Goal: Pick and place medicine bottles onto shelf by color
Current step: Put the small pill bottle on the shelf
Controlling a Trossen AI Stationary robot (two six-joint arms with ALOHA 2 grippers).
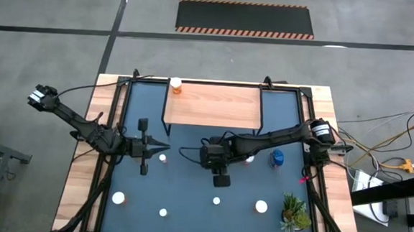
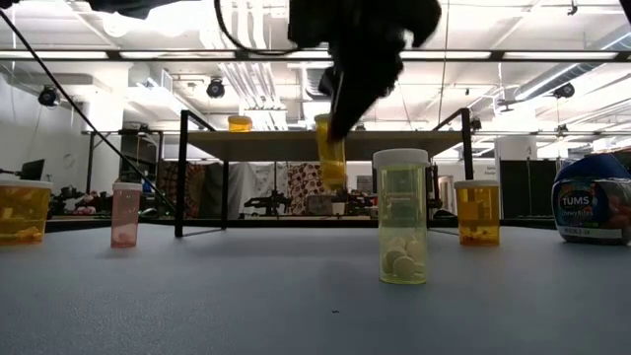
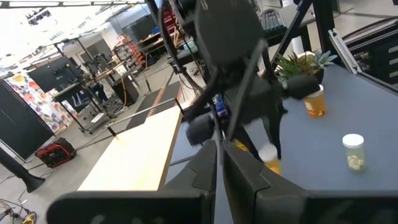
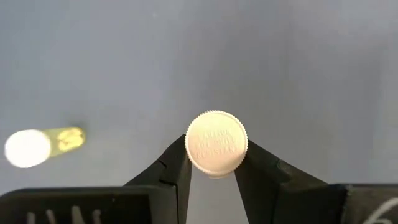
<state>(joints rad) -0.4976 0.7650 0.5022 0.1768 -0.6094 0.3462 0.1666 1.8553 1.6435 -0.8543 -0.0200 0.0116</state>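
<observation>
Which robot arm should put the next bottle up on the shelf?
The right one. Its hand is shut on an orange bottle, lifted off the mat in the low view, just in front of the shelf. The left hand holds nothing.

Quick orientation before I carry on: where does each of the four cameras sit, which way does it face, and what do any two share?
High view: overhead, straight down on the blue mat, shelf and both arms.
Low view: table height, looking level across; the right gripper comes down from above, lifting an orange bottle.
Left wrist view: on the left arm, facing the shelf and the right arm; its own body fills the bottom.
Right wrist view: looks down past its fingers at the held bottle's white cap.
Shared: low and right wrist views show that held bottle.
</observation>
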